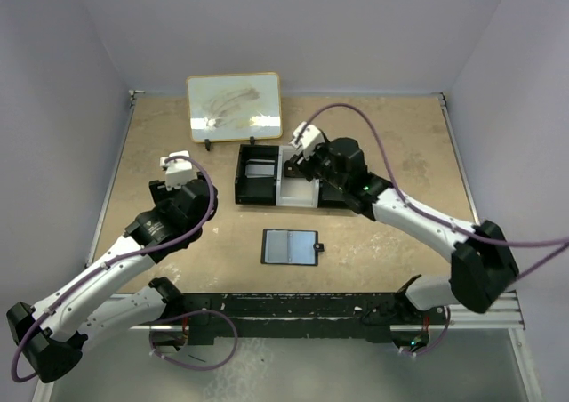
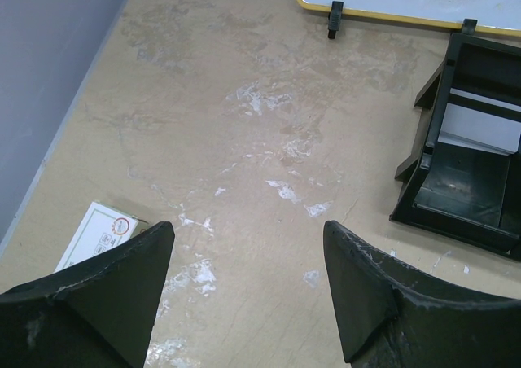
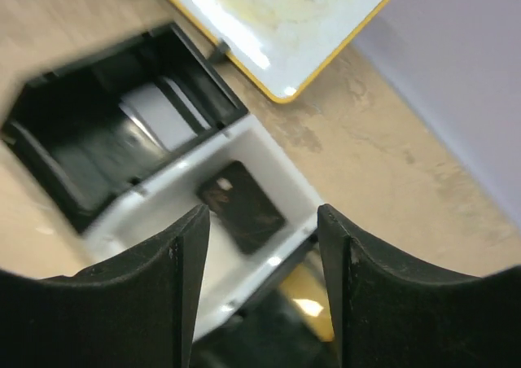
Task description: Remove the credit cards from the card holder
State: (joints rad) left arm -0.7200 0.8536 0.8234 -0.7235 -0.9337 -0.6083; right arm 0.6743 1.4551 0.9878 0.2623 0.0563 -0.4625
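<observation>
fingers [image 3: 171, 286] of the right gripper [image 3: 260, 220] are hanging apart, empty, over the tray's [image 1: 240, 178] white middle slot, where a dark card [image 3: 242, 207] is lying. the left gripper's [image 2: 248, 246] are spread too. the card holder [image 1: 291, 246] is lying unfolded near the table's [image 2: 244, 140] front edge; whether cards are remaining inside, i cannot tell.

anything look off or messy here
Nothing spilled or broken. The dark card lies straight in the tray's white middle compartment, the whiteboard is smeared, and the table carries white scuff marks. The card holder lies open flat, which suits the task.
</observation>
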